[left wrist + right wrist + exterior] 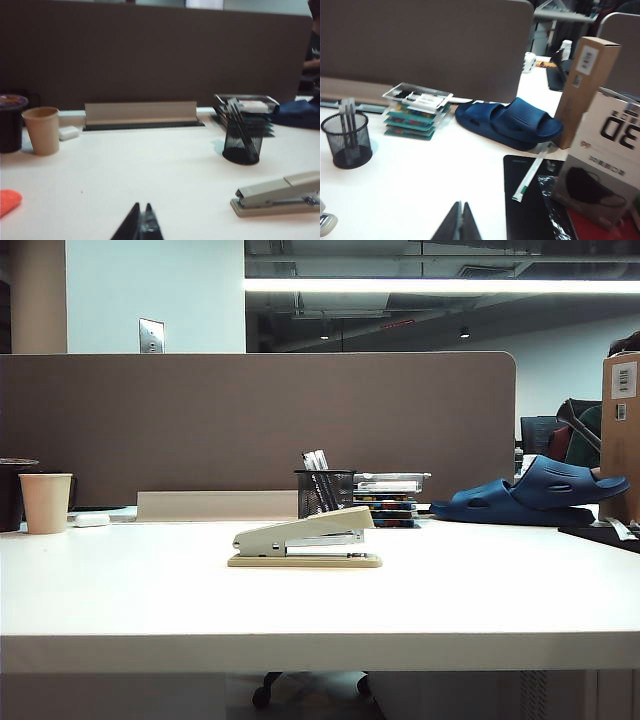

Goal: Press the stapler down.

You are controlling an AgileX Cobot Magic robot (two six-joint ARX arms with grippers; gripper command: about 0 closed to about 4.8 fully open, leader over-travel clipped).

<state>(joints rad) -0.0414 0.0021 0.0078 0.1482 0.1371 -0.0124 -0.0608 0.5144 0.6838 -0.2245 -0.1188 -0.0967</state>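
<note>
Beige wedge-topped stapler (305,540) lay lengthwise across the white table (120,590), untouched. Left end effector (141,220) sat nearer; right end effector (460,222) farther. Both pinched closed, empty.

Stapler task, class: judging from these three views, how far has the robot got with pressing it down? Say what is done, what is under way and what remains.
Done: nothing visible. The stapler sits on the white table with its top arm raised and nothing touching it. In hand: nothing; the left gripper and right gripper are both shut, empty, well above the table and away from it. Left: reach the stapler and push its top arm down.
</note>
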